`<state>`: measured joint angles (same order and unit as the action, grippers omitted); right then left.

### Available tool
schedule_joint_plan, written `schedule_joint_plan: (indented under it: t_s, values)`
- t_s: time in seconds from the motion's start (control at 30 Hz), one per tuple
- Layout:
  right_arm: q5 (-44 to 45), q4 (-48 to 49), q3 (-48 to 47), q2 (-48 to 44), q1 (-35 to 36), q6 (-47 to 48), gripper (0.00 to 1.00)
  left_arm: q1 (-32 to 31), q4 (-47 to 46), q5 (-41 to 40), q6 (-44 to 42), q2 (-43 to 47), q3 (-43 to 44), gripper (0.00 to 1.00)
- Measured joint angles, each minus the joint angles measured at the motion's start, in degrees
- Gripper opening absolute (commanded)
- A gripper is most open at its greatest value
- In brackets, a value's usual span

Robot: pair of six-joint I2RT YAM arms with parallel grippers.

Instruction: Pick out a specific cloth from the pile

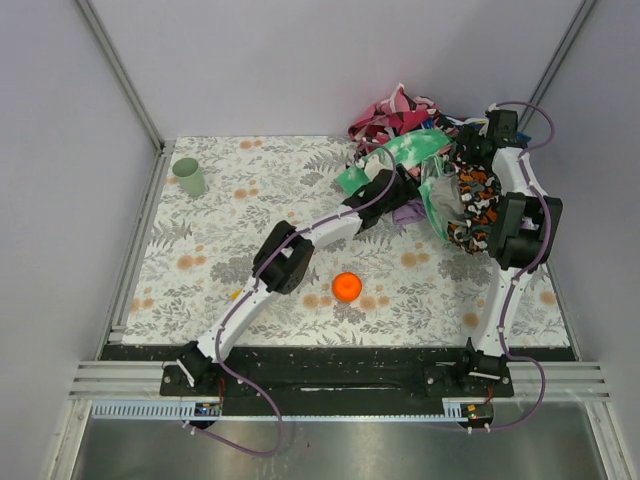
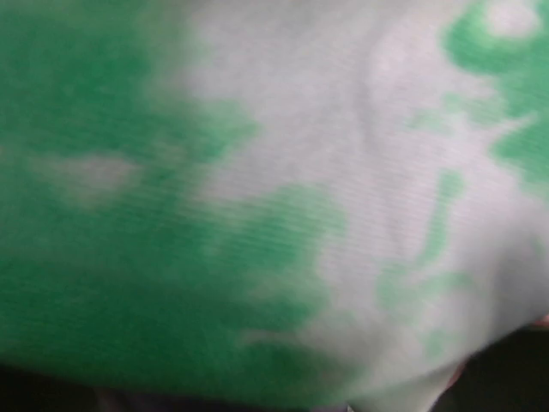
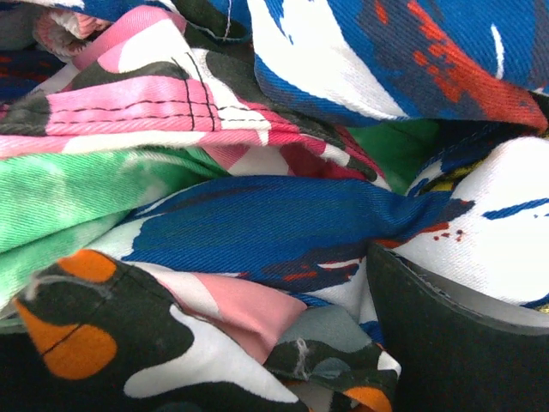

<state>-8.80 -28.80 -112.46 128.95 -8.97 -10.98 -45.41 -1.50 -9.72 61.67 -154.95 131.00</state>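
Observation:
The pile (image 1: 400,115) of patterned cloths lies at the table's far right. A small piece of the lilac cloth (image 1: 408,212) shows at the pile's near edge, below the green-white cloth (image 1: 415,148). My left gripper (image 1: 398,192) is pushed in under that green-white cloth (image 2: 257,215), which fills the left wrist view and hides the fingers. My right gripper (image 1: 472,148) is buried in the pile's right side. One dark finger (image 3: 446,343) shows; the black-orange cloth (image 3: 103,343) covers the other, with blue-white cloth (image 3: 283,223) bunched ahead.
An orange ball (image 1: 347,286) lies on the floral table mat in front of the pile, beside the left arm. A pale green cup (image 1: 188,177) stands at the far left. The black-orange cloth (image 1: 478,205) hangs down along the right arm. Walls enclose the table.

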Motion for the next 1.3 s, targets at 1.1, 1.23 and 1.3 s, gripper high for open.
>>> schedule_joint_plan:
  t_s: [1.1, 1.23, 1.3]
  values:
    - [8.61, -7.63, -10.38, 9.35, 1.44, -4.09, 0.95, 5.49, 20.39, 2.34, -43.34, 63.91, -30.34, 0.0]
    - [8.81, -7.69, -10.67, 9.68, 0.9, -4.28, 0.95, 7.52, 27.65, 2.38, -45.92, 61.64, -19.98, 0.0]
    - [8.85, -7.69, -10.71, 9.73, 0.55, -4.31, 0.95, 8.44, 29.92, 2.29, -47.06, 60.96, -15.21, 0.0]
